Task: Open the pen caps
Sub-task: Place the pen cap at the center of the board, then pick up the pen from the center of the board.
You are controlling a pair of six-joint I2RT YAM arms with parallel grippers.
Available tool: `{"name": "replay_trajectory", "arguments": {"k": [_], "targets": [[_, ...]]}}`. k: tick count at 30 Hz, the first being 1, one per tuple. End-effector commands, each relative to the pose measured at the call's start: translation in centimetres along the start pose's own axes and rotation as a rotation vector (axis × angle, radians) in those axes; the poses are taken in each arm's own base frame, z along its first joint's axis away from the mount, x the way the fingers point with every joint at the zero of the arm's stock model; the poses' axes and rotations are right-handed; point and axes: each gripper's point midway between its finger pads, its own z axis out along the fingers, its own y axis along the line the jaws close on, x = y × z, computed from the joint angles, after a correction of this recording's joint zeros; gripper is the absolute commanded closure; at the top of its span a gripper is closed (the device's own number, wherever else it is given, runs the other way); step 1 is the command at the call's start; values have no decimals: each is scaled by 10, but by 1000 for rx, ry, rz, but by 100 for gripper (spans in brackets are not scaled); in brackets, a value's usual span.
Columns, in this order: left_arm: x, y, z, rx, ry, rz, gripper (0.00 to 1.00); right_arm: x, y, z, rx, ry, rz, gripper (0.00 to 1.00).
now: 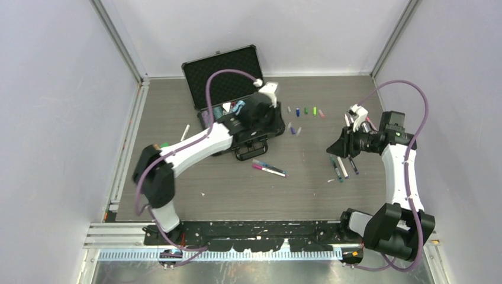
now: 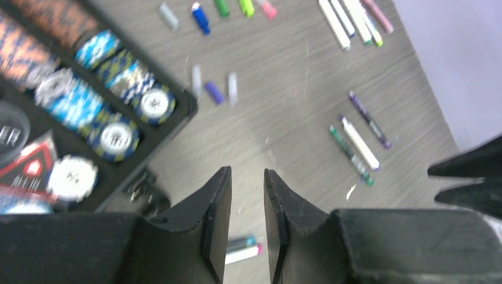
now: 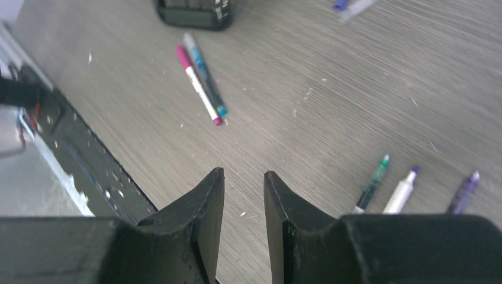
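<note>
A lone white pen (image 1: 184,131) lies at the far left of the grey surface (image 1: 207,189), beside the open black case (image 1: 225,74) whose trays hold striped poker chips (image 2: 112,136). The left fingers (image 2: 220,183) hover over the case's near corner, a narrow gap between them and nothing in it. Mid-surface, between the arms, a pink pen and a teal pen (image 3: 201,80) lie side by side. Farther back, loose pen caps (image 2: 201,18) form a row of grey, blue, green, lime and pink, with three more (image 2: 214,93) nearer the case. To the right, a green, a white and a purple pen (image 2: 358,145) lie close together near the right fingers (image 3: 216,180), which are likewise slightly parted, empty and raised off the surface. More pens (image 2: 349,18) sit at the back right.

With both arms empty-handed, the step in hand appears to be picking the next capped pen, and the pink-and-teal pair looks the readiest. Done well, one set of fingers would pinch the barrel at mid-length, and the other would close on the cap alone. The pull should then run straight along the pen's axis. The pink and teal pens appear to have their caps on.
</note>
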Motion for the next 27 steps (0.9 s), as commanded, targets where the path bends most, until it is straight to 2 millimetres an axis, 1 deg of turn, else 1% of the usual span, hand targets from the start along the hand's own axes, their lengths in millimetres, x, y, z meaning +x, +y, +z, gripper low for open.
{"name": "replay_trajectory", "arguments": {"k": [1, 6, 8, 12, 13, 14, 17, 18, 19, 21, 26, 27], "targets": [[0, 18, -46, -17, -119, -7, 71, 2, 41, 7, -183, -5, -235, 63], [32, 48, -90, -74, -120, -46, 65, 14, 64, 25, -290, 54, -383, 56], [41, 60, -108, -97, -138, -63, 61, 20, 67, 34, -300, 101, -421, 54], [58, 80, -139, -133, -177, -87, 51, 30, 71, 55, -300, 218, -487, 54], [59, 83, -150, -131, -201, -93, 46, 32, 73, 61, -303, 244, -503, 54], [68, 89, -157, -140, -201, -93, 40, 31, 73, 67, -297, 265, -514, 54], [79, 102, -176, -153, -239, -104, 15, 33, 70, 85, -250, 343, -552, 54], [83, 105, -181, -149, -248, -105, 8, 34, 70, 91, -238, 371, -568, 54], [88, 108, -186, -144, -255, -109, 4, 35, 70, 97, -223, 398, -583, 54], [98, 111, -193, -127, -262, -123, 3, 37, 70, 109, -192, 453, -594, 54], [122, 126, -207, -149, -257, -189, 2, 36, 79, 138, -169, 519, -615, 54], [124, 128, -211, -149, -268, -205, 2, 37, 82, 143, -171, 531, -620, 54]]}}
